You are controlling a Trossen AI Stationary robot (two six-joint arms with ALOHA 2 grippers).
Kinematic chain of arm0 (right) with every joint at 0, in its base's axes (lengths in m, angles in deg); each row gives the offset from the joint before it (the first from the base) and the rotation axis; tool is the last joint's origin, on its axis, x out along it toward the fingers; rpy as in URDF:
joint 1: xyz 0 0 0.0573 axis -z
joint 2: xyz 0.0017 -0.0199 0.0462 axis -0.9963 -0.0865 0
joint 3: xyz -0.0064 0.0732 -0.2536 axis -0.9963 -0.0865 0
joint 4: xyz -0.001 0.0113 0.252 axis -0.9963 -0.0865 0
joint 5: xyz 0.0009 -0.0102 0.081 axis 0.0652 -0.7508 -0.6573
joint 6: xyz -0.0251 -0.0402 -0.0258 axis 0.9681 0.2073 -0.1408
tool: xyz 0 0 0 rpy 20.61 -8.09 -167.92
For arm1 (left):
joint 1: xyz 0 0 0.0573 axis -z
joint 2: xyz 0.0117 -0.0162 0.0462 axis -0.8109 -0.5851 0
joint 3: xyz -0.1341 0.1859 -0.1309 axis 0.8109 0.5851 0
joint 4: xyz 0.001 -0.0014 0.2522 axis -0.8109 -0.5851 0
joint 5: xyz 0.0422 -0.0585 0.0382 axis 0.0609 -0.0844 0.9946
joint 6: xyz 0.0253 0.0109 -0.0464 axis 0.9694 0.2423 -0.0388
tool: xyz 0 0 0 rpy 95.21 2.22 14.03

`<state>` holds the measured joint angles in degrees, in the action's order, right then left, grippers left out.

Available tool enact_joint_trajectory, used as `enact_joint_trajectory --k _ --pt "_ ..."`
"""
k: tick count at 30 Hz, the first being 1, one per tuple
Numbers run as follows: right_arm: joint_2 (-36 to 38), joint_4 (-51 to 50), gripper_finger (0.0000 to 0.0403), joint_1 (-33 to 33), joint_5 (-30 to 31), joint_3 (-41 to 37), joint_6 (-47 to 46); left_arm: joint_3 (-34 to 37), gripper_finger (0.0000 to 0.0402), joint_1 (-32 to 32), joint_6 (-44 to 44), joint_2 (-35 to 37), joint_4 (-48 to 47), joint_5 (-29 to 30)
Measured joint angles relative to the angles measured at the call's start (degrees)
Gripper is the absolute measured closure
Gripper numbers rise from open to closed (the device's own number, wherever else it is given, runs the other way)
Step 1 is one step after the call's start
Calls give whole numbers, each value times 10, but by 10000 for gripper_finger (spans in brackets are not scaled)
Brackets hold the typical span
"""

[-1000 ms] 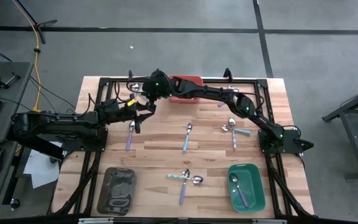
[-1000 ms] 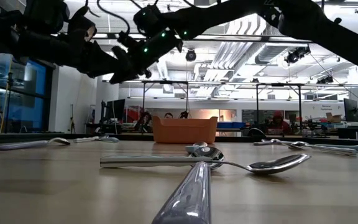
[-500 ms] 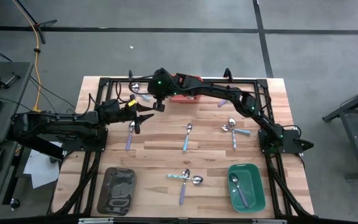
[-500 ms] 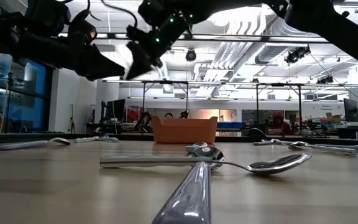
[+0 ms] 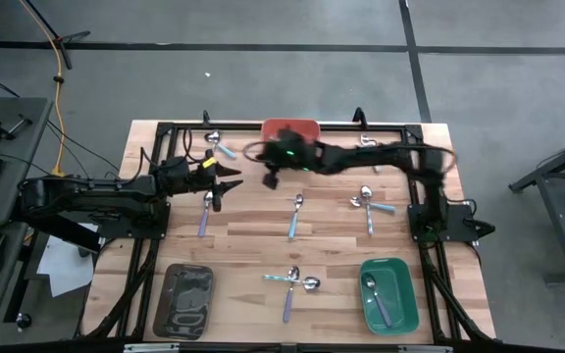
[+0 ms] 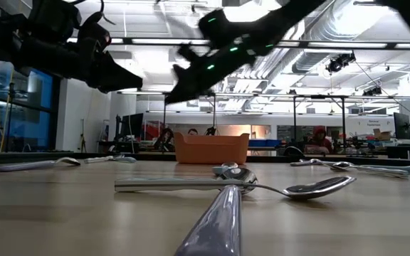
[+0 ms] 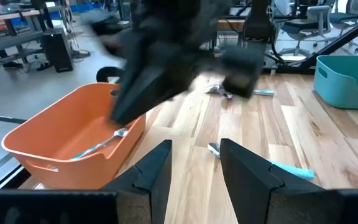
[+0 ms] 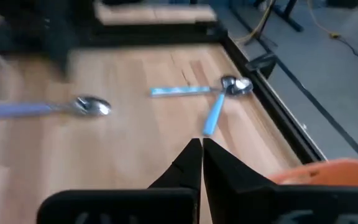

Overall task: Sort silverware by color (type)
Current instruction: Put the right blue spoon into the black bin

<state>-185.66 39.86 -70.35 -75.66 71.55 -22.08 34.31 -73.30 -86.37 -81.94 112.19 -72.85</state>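
Note:
Spoons lie scattered on the wooden table. A crossed light-blue pair [image 5: 214, 143] is near the far left corner, with a lavender one [image 5: 205, 212] and a blue one [image 5: 295, 217] closer to mid-table. Another pair [image 5: 369, 200] lies to the right, and a crossed group [image 5: 293, 282] is near the front. My left gripper [image 5: 227, 177] hovers open above the table, left of the orange tray [image 5: 290, 130]. In the left wrist view, a silver spoon [image 7: 107, 140] lies in that tray [image 7: 55, 140]. My right gripper [image 5: 271, 178], blurred, is shut and empty, up in the air near the tray.
A teal tray [image 5: 390, 294] at the near right holds one spoon [image 5: 376, 299]. A dark grey tray [image 5: 186, 300] sits at the near left. A black frame [image 5: 165, 128] borders the table. People and workbenches show in the room beyond, in the low view.
My right arm has swung quickly from over the far left corner, beside my left gripper, toward the table's right, and now reaches across in front of the orange tray. My left arm has stayed where it was.

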Motion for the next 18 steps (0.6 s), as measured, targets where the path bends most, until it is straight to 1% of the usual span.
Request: enact_joint_trajectory --k 3,8,11,15,18 --pt "90 31 403 -10 23 -110 -27 0 275 0 0 0 7 1" --pt "231 30 403 -44 66 -237 -65 0 275 0 -16 0 8 1" --pt "305 -6 403 -70 88 -291 -88 0 275 1 -23 0 6 -1" --pt "393 -73 403 -98 125 -341 -130 0 275 9 -26 0 3 -4" --pt "442 -129 403 -114 128 -362 -161 0 275 19 -22 0 -3 -5"
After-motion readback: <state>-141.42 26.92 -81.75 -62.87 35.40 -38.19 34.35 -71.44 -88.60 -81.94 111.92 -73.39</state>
